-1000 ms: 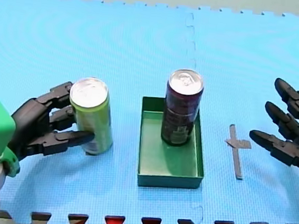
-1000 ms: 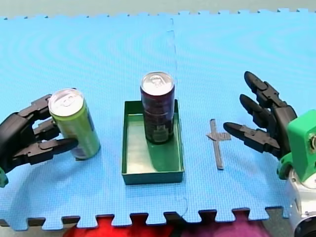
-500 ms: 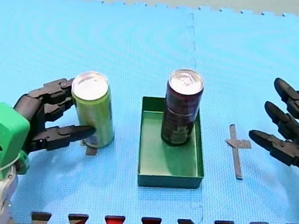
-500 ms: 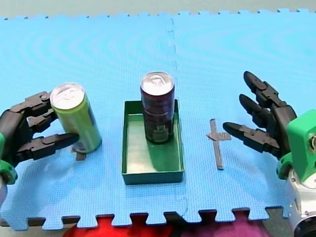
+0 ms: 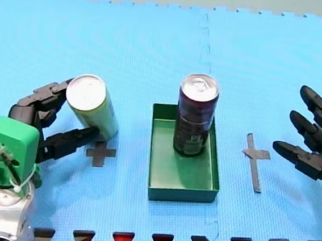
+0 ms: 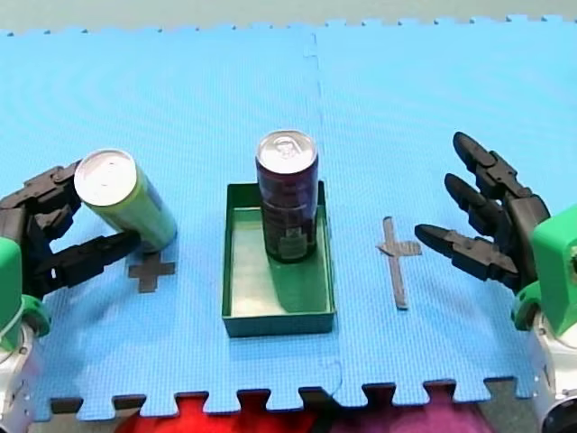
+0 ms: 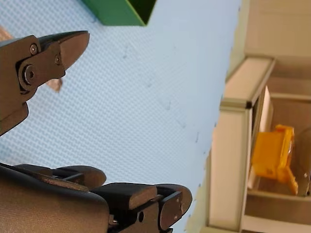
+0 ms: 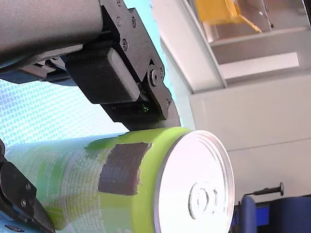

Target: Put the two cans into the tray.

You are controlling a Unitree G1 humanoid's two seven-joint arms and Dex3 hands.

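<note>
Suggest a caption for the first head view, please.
Left hand holds green can tilted; dark can stands in tray; right hand beside tape.

The light green can [image 5: 94,107] has a silver top and a grey patch of tape on its side. It is tilted, its top leaning away from the tray, and held in the left hand [image 5: 36,114]. The dark maroon can [image 5: 195,118] stands upright at the far end of the shallow green rectangular tray [image 5: 182,194], well apart from the green one.
</note>
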